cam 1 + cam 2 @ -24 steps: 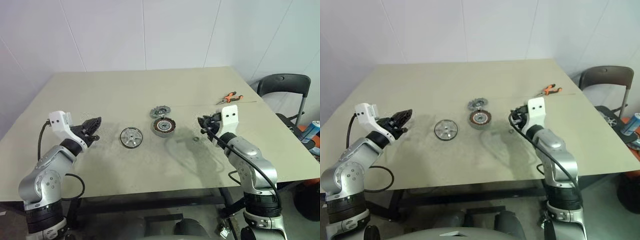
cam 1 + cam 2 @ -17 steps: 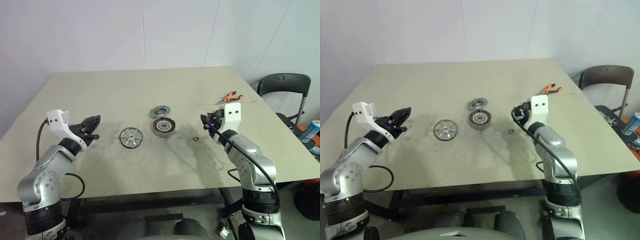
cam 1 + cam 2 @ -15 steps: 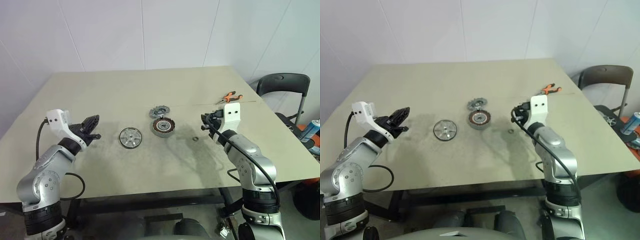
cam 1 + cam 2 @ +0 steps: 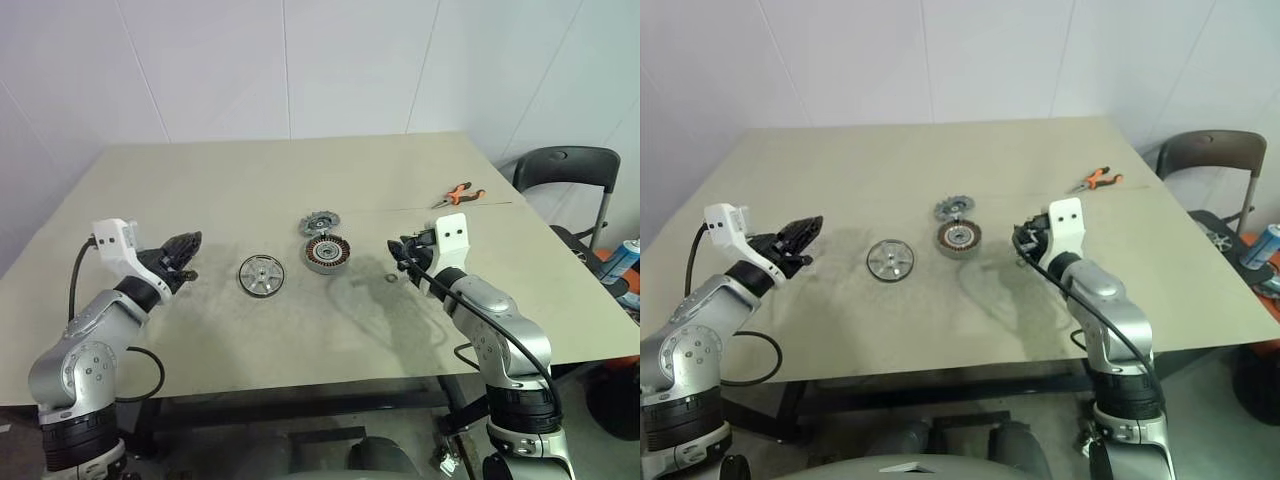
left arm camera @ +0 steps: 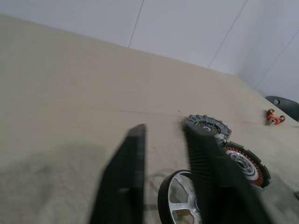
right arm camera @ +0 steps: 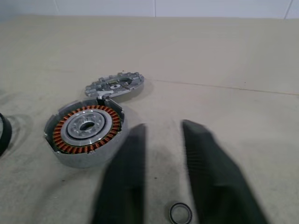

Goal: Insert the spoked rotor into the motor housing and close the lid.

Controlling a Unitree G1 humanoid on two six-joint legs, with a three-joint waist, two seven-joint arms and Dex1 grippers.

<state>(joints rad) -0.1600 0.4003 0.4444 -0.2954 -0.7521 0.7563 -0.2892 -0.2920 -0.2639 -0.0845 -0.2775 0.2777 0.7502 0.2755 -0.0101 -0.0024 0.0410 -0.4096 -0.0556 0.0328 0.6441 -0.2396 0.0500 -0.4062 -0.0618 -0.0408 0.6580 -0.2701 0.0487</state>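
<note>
Beige surface point(image 4: 300, 330) carries three motor parts near its middle. Motor housing point(image 4: 329, 254), copper windings showing around a pale hub, lies flat and uncovered. Lid, dull grey with a toothed rim, lies just behind the housing, touching or almost touching its far edge; the right wrist view shows it resting low and slightly tilted against the rim. Spoked rotor, a shiny silver disc with spoke cut-outs, lies flat to the housing's left, near it but apart.

Small dark ring point(image 6: 180, 213) lies on the surface to the right of the housing, just in front of the right gripper. Orange-handled pliers point(image 4: 460, 193) sit well apart toward the far right edge. Black chair point(image 4: 566, 175) stands beyond the right corner, and a can point(image 4: 623, 262) shows at the far right.

Left gripper point(image 4: 184, 254) hovers above the surface left of the spoked rotor, pointing toward it, fingers apart with a clear gap, holding nothing. Right gripper point(image 4: 401, 256) hovers right of the housing, pointing at it, fingers apart too, empty. Neither gripper touches any part.
</note>
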